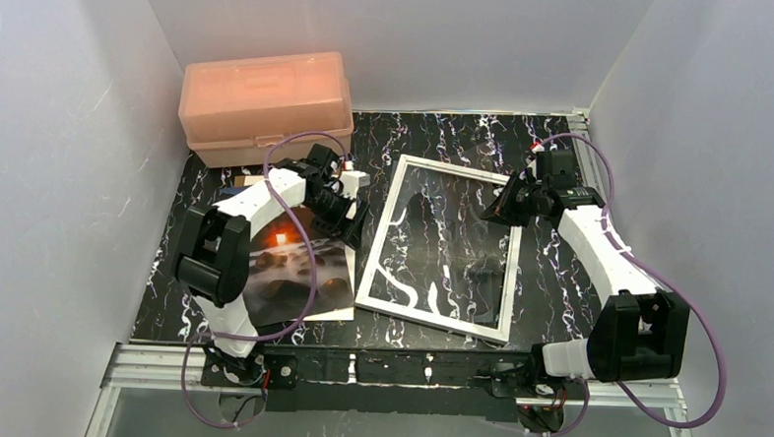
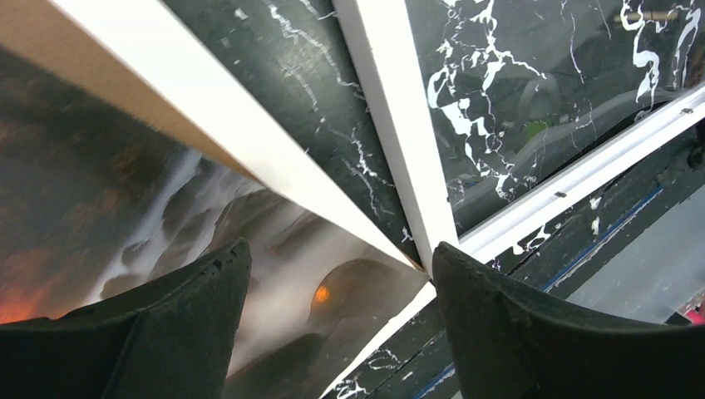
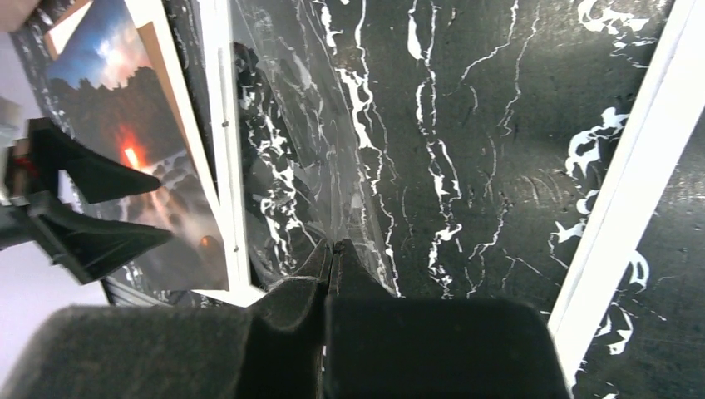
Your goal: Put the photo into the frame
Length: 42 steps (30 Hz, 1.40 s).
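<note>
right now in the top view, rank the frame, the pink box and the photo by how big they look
1. frame, clearly largest
2. pink box
3. photo, though the left arm covers part of it, so its place against the box is unsure

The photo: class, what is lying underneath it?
A brown board peeks out from under the photo along one edge in the right wrist view. How far the board extends, and whether anything else lies beneath, cannot be seen because the photo covers it.
</note>
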### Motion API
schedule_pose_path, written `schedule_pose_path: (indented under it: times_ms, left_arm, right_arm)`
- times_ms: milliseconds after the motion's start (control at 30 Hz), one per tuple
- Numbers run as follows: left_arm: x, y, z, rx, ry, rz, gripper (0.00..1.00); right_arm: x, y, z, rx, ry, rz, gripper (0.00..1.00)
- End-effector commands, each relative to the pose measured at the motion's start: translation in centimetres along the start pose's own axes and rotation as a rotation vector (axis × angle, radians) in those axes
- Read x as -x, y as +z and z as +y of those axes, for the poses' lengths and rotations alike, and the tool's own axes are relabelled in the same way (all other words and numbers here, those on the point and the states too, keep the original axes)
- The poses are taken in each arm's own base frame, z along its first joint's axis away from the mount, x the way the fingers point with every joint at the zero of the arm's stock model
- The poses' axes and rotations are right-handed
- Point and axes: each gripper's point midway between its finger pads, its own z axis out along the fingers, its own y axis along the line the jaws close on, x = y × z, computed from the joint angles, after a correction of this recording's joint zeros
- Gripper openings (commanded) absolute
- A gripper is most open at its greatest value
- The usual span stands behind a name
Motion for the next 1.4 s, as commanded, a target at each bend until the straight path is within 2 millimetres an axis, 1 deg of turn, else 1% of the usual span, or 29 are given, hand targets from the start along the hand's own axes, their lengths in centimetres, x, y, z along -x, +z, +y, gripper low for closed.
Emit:
schedule_pose_path:
  times_ms: [0, 133, 200, 267, 400, 533, 667, 900, 967, 1233, 1367]
  left_arm:
    - [0.9, 1.2, -1.8, -0.076, 0.027, -0.01, 0.74]
    - [1.4, 2.1, -2.0, -0.101, 0.019, -0.006, 0.6]
    - [1.4, 2.5, -2.1, -0.114, 0.007, -0.007, 0.53]
    - [1.3, 2.9, -2.2, -0.127, -0.007, -0.005, 0.49]
    - [1.1, 3.4, -2.4, -0.151, -0.026, -0.003, 0.46]
    - [0.6, 4.0, -2.4, -0.158, -0.038, 0.009, 0.43]
    - [0.5, 4.1, -2.4, -0.164, -0.038, 0.009, 0.4]
    - [0.5, 3.1, -3.0, -0.175, -0.033, 0.004, 0.33]
    - [0.5, 3.0, -3.1, -0.177, -0.032, 0.004, 0.31]
    - [1.3, 2.7, -2.6, -0.174, -0.052, -0.012, 0.28]
    - [1.4, 2.4, -2.1, -0.17, -0.068, -0.016, 0.27]
  right_arm:
    - [1.7, -2.1, 3.4, 0.132, 0.023, -0.052, 0.01]
    - [2.4, -2.8, 5.4, 0.228, 0.065, -0.074, 0.01]
    - [3.1, -3.5, 6.8, 0.282, 0.084, -0.091, 0.01]
    - [4.0, -4.4, 8.2, 0.325, 0.088, -0.113, 0.01]
    - [5.8, -6.5, 10.2, 0.36, 0.079, -0.153, 0.01]
    - [6.6, -7.8, 11.3, 0.374, 0.072, -0.177, 0.01]
    - [6.8, -8.2, 11.9, 0.385, 0.077, -0.177, 0.01]
    - [7.3, -9.3, 14.2, 0.431, 0.067, -0.192, 0.01]
    - [7.3, -9.5, 14.8, 0.441, 0.062, -0.193, 0.01]
    - [7.6, -10.6, 16.0, 0.466, 0.068, -0.212, 0.01]
    - [7.4, -10.7, 16.5, 0.489, 0.056, -0.191, 0.01]
